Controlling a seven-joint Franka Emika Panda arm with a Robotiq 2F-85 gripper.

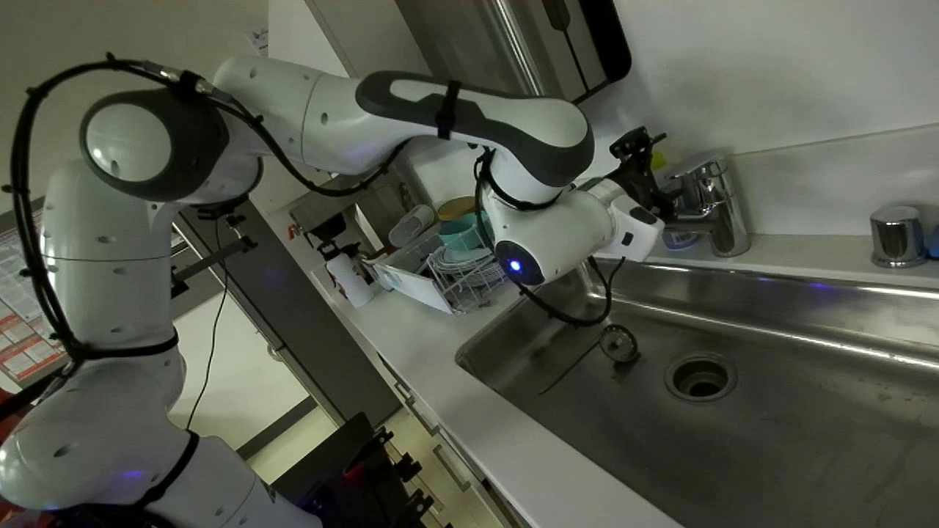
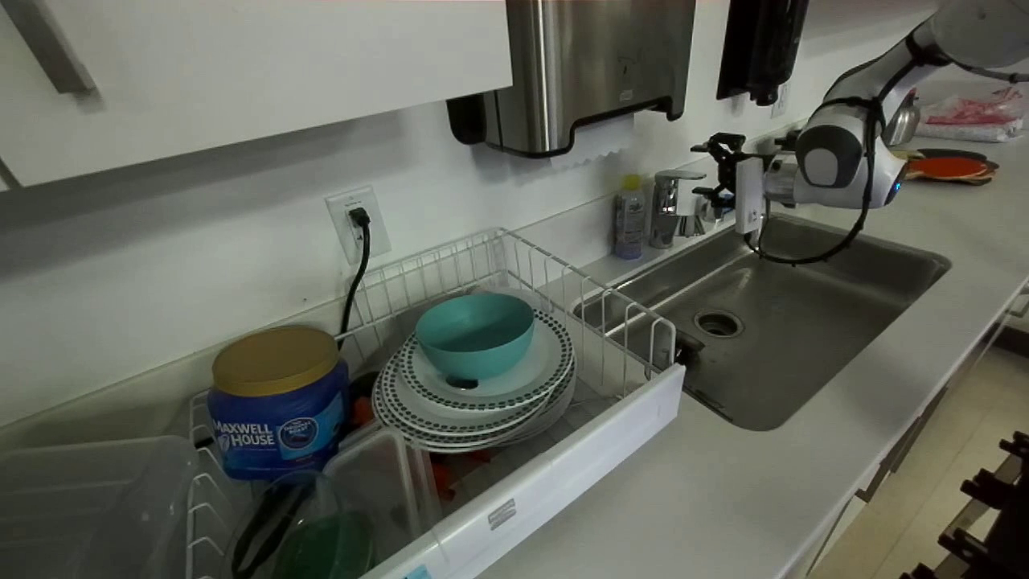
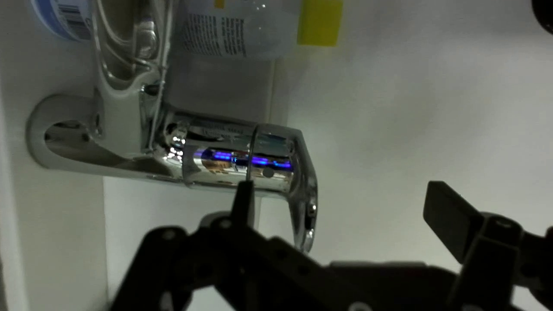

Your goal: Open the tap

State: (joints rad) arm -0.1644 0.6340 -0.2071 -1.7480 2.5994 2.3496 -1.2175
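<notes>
In the wrist view the gripper (image 3: 341, 194) is released, its fingers (image 3: 451, 220) wide apart low in the frame, the tip of the lever (image 3: 304, 211) showing between them; whether they touch it I cannot tell. The tap (image 3: 220, 151) spans the left and middle of that frame, its spout (image 3: 123, 123) running to the top edge. In an exterior view the arm (image 1: 330, 114) reaches from the left, ending near the tap at upper right, just above the sink (image 1: 807, 440); the drain (image 1: 700, 378) is at lower right, a round metal piece (image 1: 618, 343) left of it. In an exterior view a bottle (image 2: 629, 221) stands upright just left of the tap, and a rack (image 2: 563, 482) below holds plates (image 2: 498, 402) with a teal bowl (image 2: 474, 338) on top, a coffee tub (image 2: 277, 426) to their left.
</notes>
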